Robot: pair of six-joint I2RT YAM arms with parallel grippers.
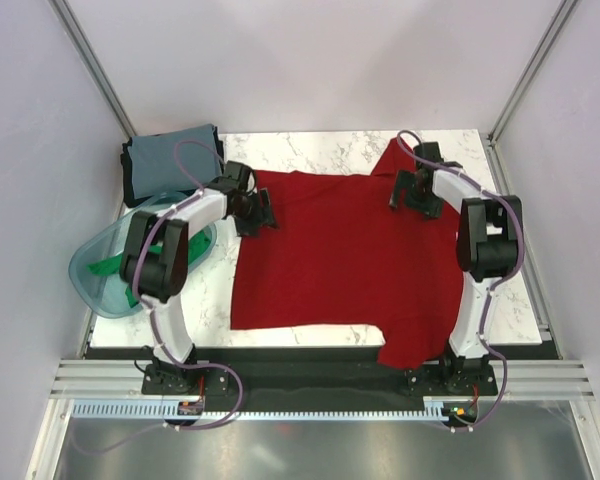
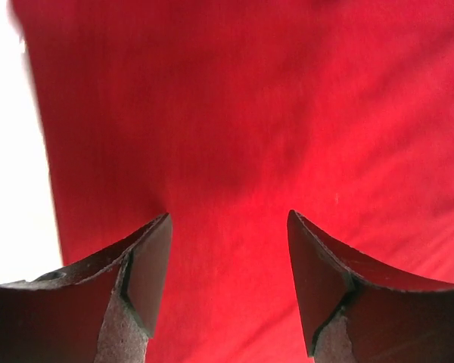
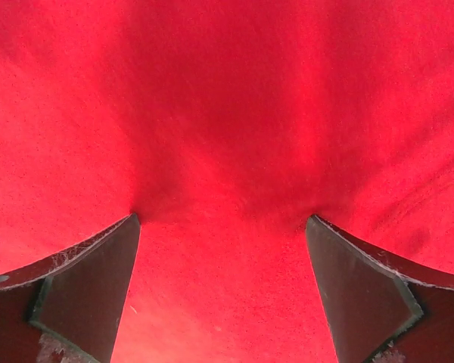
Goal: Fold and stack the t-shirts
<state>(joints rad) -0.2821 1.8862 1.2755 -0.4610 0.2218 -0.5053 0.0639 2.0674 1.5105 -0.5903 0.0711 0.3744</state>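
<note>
A dark red t-shirt (image 1: 340,255) lies spread on the marble table, one sleeve hanging over the near edge. My left gripper (image 1: 257,213) is open at the shirt's far left corner, fingertips down on the red cloth (image 2: 234,136). My right gripper (image 1: 410,192) is open at the far right, near the other sleeve, its fingertips pressed into the red cloth (image 3: 227,151). A folded grey-blue t-shirt (image 1: 170,160) lies on a dark folded one at the far left corner. A bright green t-shirt (image 1: 110,268) shows inside the basin.
A translucent teal plastic basin (image 1: 90,275) sits at the table's left edge, partly under my left arm. Bare marble (image 1: 310,145) shows along the far edge and to the shirt's left. Grey walls enclose the table.
</note>
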